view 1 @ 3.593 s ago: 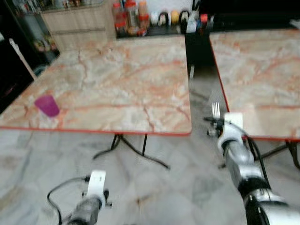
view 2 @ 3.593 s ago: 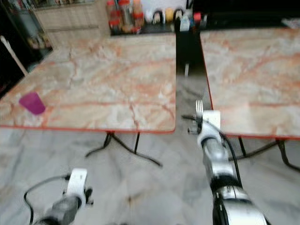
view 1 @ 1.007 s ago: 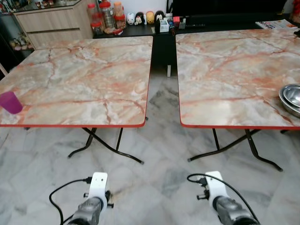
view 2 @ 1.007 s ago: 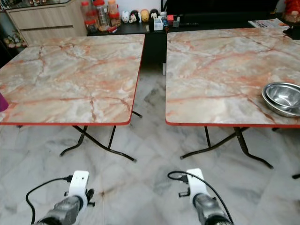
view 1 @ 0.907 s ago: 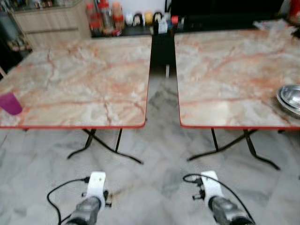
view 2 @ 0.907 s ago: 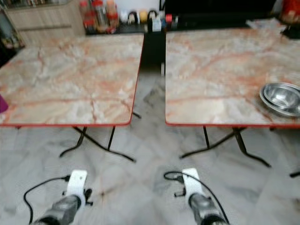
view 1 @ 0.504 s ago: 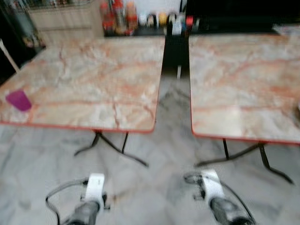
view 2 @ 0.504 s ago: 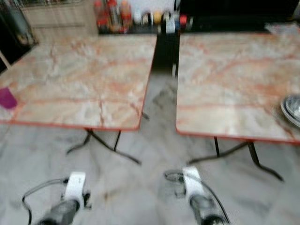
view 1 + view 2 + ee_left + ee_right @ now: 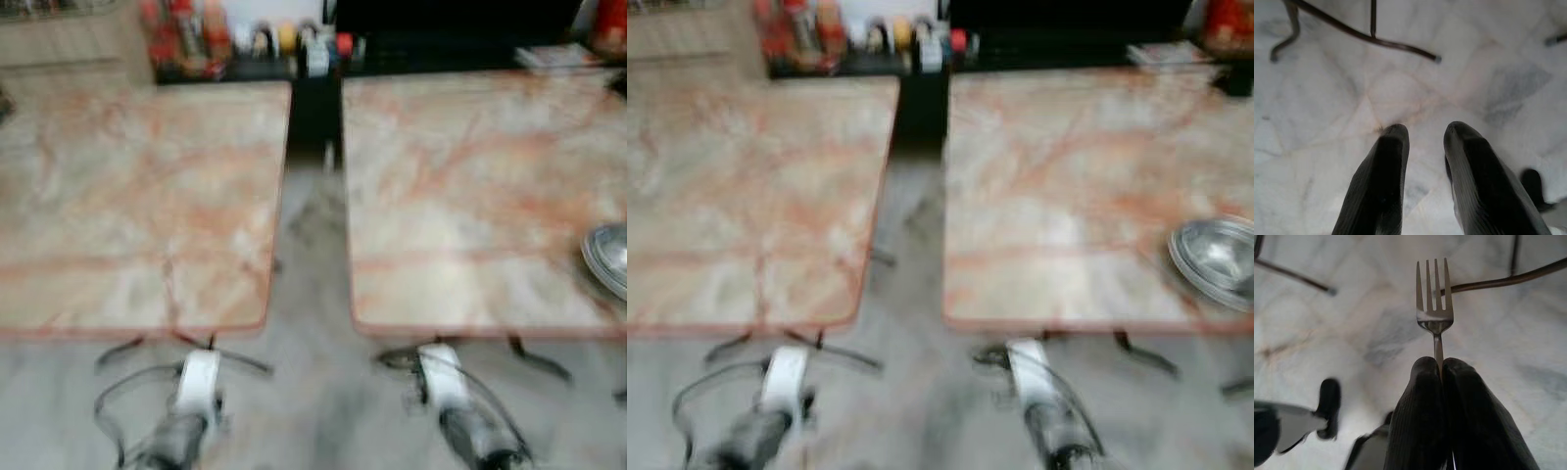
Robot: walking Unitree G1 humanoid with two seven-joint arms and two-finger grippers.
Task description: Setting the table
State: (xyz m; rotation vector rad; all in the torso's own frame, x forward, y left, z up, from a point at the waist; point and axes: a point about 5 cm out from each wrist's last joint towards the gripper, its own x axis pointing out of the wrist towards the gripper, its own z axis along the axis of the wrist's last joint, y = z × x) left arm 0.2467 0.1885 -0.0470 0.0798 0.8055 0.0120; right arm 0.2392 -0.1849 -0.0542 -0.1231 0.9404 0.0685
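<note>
The right tool (image 9: 1439, 363) is pinched tight on a metal fork (image 9: 1434, 303). Its two black fingers (image 9: 1420, 406) press together on the thin handle. The fork sticks straight out past the fingertips, with its four prongs at the far end. Under the fork is the pale marble floor (image 9: 1317, 323), and a dark table leg (image 9: 1508, 280) crosses just behind the prongs.

The left tool (image 9: 1425, 128) holds nothing. Its two fingers (image 9: 1381, 181) are a little apart, with a narrow gap between them. It hangs over the same floor, near a black table leg (image 9: 1376, 41).

The head views are blurry. Both arms hang low in front of two worktops with orange and white marble tops. The left worktop (image 9: 137, 196) and the right worktop (image 9: 470, 196) stand side by side with a strip of floor between them. The right arm (image 9: 456, 411) is low by the near edge of the right worktop. The left arm (image 9: 191, 411) is low by the near edge of the left one.

A shiny metal bowl (image 9: 1218, 259) sits on the right worktop, close to its near edge. It is well apart from the fork. At the back, bottles and jars (image 9: 186, 34) stand on a dark shelf.
</note>
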